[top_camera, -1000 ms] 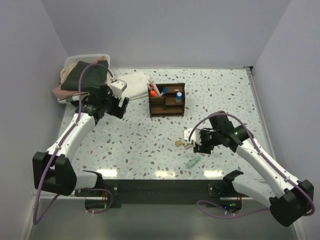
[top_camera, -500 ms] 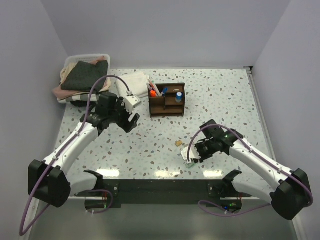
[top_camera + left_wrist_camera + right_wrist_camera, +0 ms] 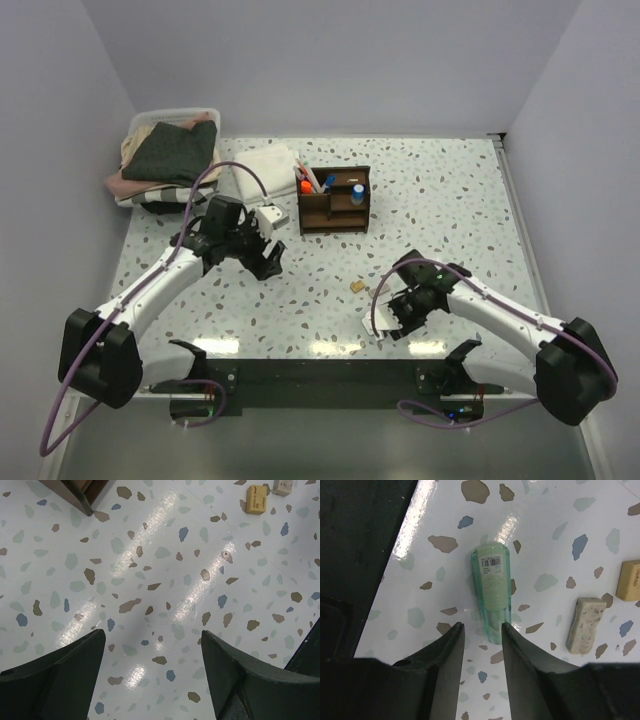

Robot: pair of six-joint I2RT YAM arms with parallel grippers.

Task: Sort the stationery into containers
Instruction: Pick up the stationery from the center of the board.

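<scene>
Cloths (image 3: 175, 150) heaped in white bin (image 3: 185, 112), table's (image 3: 440, 190) far-left corner.

barcode sticker (image 3: 491, 563) on green tube (image 3: 494, 602), digits too small to read, illegible print on tan eraser (image 3: 631, 580)

One camera is hanging high above and behind the arm bases, looking down and forward over the whole tabletop (image 3: 450, 200), with the walls in frame too. The left hand (image 3: 268, 262) is carrying a second camera, which is staring almost straight down from close range. Its own fingers (image 3: 60, 675) are filling the bottom corners, and a corner of the organiser (image 3: 75, 492) is showing at top left. The right hand (image 3: 385, 322) is carrying a third, closer still, looking down on a green tube (image 3: 492, 592) by the tabletop's near edge. All three are catching the same tan eraser (image 3: 357, 286), and both wrist views are also sharing a speckled eraser (image 3: 282, 486) beside it.
</scene>
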